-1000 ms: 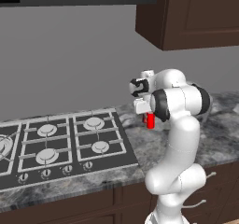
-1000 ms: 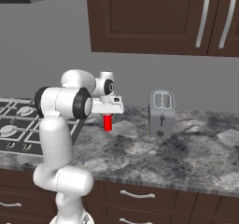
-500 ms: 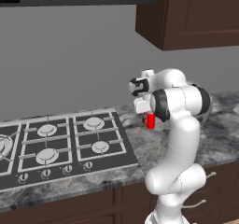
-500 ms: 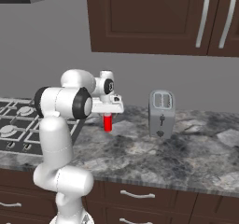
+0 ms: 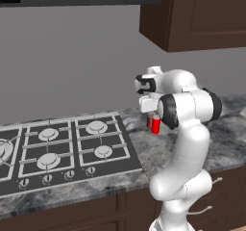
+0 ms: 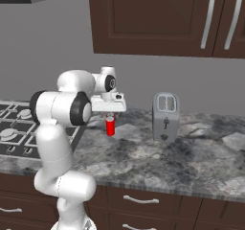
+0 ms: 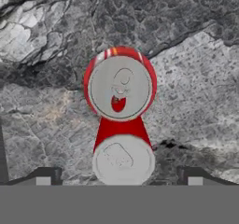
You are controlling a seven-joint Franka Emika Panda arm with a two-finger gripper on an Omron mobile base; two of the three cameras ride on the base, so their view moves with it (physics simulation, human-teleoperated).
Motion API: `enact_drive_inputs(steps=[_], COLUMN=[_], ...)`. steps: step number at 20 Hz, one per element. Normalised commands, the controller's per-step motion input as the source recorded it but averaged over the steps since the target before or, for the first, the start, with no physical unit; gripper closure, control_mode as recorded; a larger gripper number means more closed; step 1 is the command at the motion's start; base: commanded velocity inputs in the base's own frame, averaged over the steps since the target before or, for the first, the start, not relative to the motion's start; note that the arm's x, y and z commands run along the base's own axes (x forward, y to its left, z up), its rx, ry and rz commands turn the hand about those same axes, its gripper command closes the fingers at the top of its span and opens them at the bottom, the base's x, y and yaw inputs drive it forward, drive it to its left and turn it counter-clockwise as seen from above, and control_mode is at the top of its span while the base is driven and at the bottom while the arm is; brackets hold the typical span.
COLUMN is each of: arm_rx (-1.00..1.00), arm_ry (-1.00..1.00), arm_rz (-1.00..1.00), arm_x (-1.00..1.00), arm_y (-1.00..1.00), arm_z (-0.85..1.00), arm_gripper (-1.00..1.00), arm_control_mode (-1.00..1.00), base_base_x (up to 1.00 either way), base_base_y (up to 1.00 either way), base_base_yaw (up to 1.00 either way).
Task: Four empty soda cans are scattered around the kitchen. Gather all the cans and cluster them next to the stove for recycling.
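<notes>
Your gripper (image 7: 119, 176) hangs over the grey marbled counter (image 6: 191, 157) just to the right of the stove (image 5: 62, 150), pointing straight down. In the hand view its two dark fingertips (image 7: 44, 175) stand wide apart at the bottom, one well to each side of the cans, and neither pad touches anything red, so the claw is spread and holds nothing. Between those tips you look down on two soda cans: the near can (image 7: 123, 160) shows its silver top right in the gap, and the far can (image 7: 120, 85) stands just beyond it, its red rim and pull-tab opening plain to see. The two tops look almost touching from above, though from this angle you cannot be sure whether they truly meet or the nearer one merely overlaps the other. From the left base view you see a red can (image 5: 155, 124) upright on the stone directly under the hand, close beside the stove's right edge; from the right base view the same red can (image 6: 110, 126) stands below the white hand, between the stove (image 6: 14, 131) and the silver toaster (image 6: 166, 117), nearer the stove. Dark wood cabinets (image 6: 158, 18) hang above the counter behind the toaster.
</notes>
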Motion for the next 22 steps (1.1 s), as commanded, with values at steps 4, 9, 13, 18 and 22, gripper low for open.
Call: enact_drive_inputs(steps=[4,9,13,18,22], arm_rx=[0.00,0.00,0.00,0.00,0.00], arm_ry=[-0.11,-0.18,-0.07,-0.03,0.00], arm_rz=[-0.05,-0.01,-0.03,-0.02,0.00], arm_x=[-0.87,-1.00,-1.00,-1.00,-0.89], arm_y=[-0.02,-0.17,-0.12,-0.01,0.00], arm_z=[0.09,0.05,0.21,0.24,0.29], arm_gripper=[-1.00,-1.00,-1.00,-1.00,-1.00], arm_control_mode=[-1.00,-1.00,-1.00,-1.00,-1.00], base_base_x=[0.00,0.00,0.00,0.00,0.00], base_base_y=[0.00,0.00,0.00,0.00,0.00], base_base_yaw=[0.00,0.00,0.00,0.00,0.00])
